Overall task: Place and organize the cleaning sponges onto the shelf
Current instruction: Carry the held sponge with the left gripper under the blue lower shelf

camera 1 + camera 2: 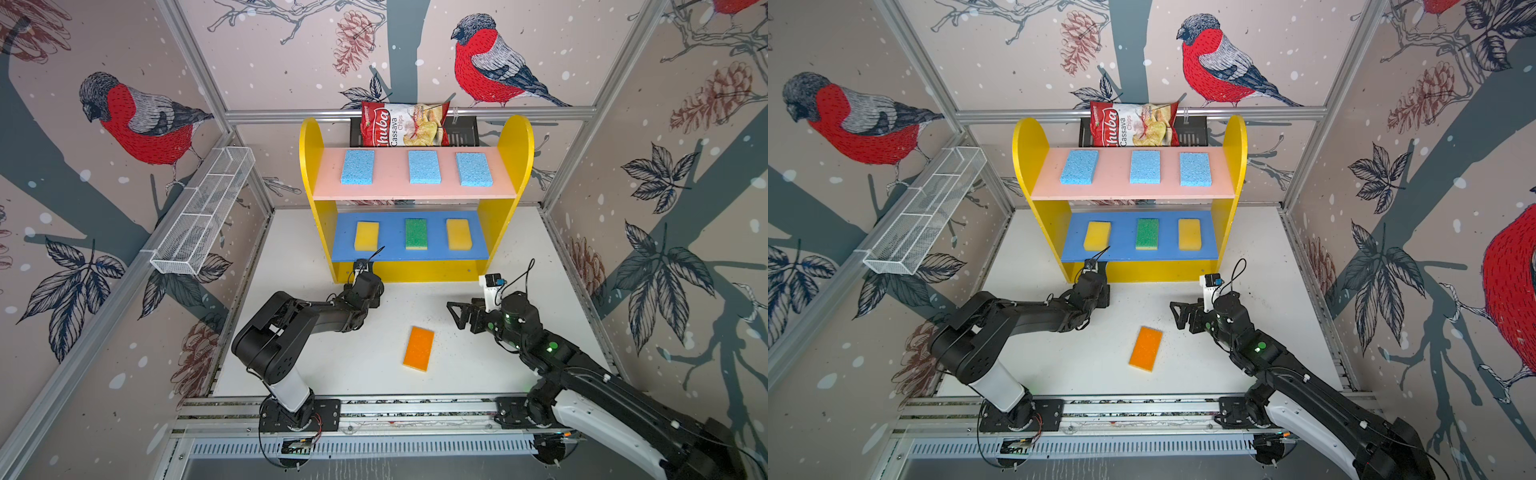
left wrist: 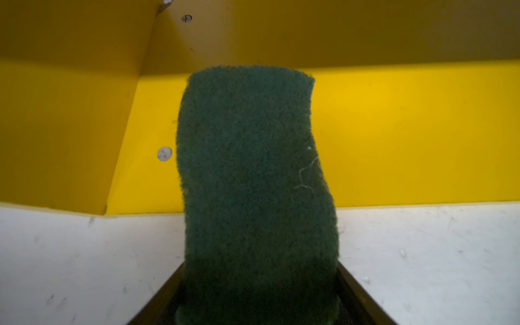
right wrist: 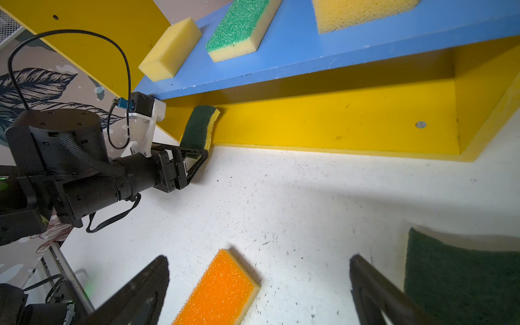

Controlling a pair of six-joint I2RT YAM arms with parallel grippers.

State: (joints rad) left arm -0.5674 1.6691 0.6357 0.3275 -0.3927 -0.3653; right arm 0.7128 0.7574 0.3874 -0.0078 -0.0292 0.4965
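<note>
Left gripper (image 3: pixel 195 153) is clamped on a wavy dark green sponge (image 2: pixel 253 168), far end poked into the left end of the shelf (image 1: pixel 515 141) bottom tier.

From my seat it's tight in there: the blue board (image 1: pixel 395 254) overhangs the yellow base (image 2: pixel 394 140), and the left wrist camera sits right by that board's near edge. Right gripper (image 1: pixel 455 316) hangs spread wide with nothing in it over the table (image 1: pixel 332 374). Sponge count is nine: three light blue sponges (image 1: pixel 424 166) on the pink board (image 1: pixel 395 189), two yellow sponges (image 1: pixel 367 235) either side of one green-topped sponge (image 1: pixel 416 234) on the blue board, and one orange sponge (image 1: pixel 418 348) flat on the table near-centre. The second dark green sponge (image 3: pixel 461 275) lies just beside a right finger. Behind the shelf is a chips bag (image 1: pixel 403 124) in a black rack (image 1: pixel 461 133), with a wire basket (image 1: pixel 203 212) on the left wall.
</note>
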